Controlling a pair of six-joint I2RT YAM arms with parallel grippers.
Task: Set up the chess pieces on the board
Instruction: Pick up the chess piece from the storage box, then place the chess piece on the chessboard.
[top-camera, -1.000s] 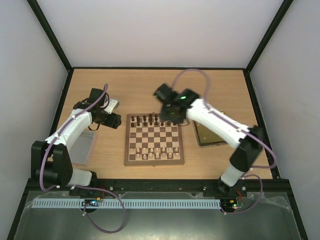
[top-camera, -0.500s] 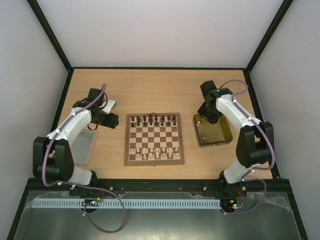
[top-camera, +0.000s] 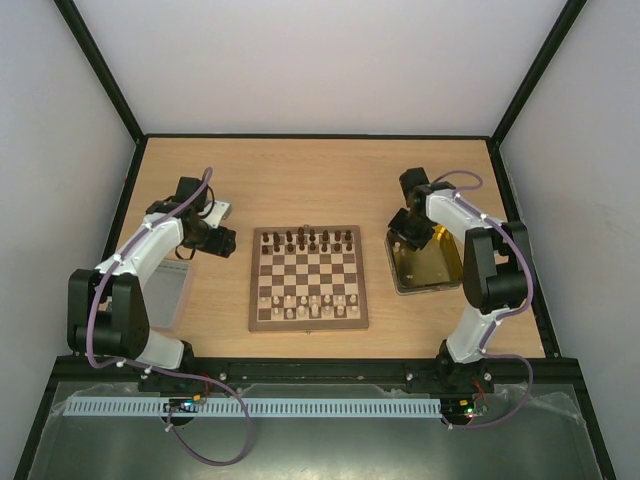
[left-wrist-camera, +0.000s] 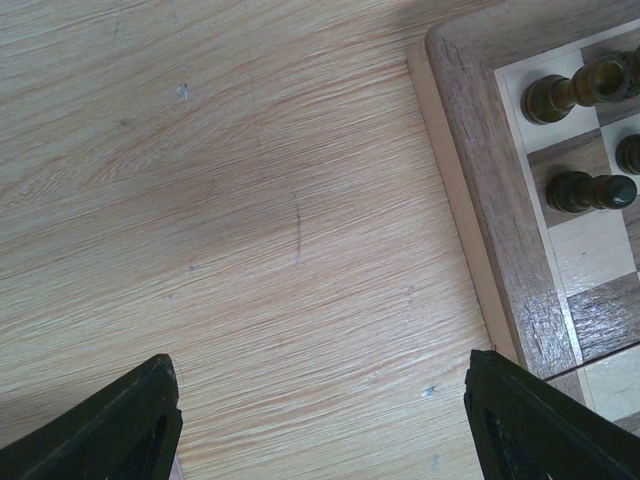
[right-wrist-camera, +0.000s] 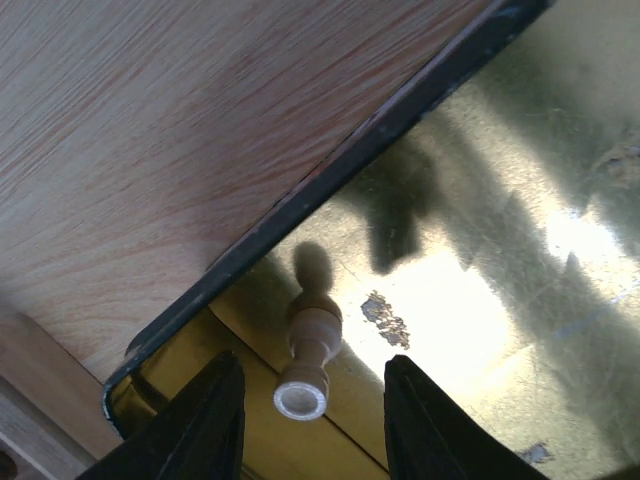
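The board sits mid-table, with dark chess pieces along its far rows and cream ones on the near rows. To its right, the right gripper hangs in the yellow tray, fingers spread either side of a standing cream piece, not touching it. The left gripper hovers spread over bare table, just left of the board's far-left corner.

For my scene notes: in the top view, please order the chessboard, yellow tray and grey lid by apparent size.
1. chessboard
2. yellow tray
3. grey lid; left arm and right arm hide parts of both, so 2 and 3 are unsure.
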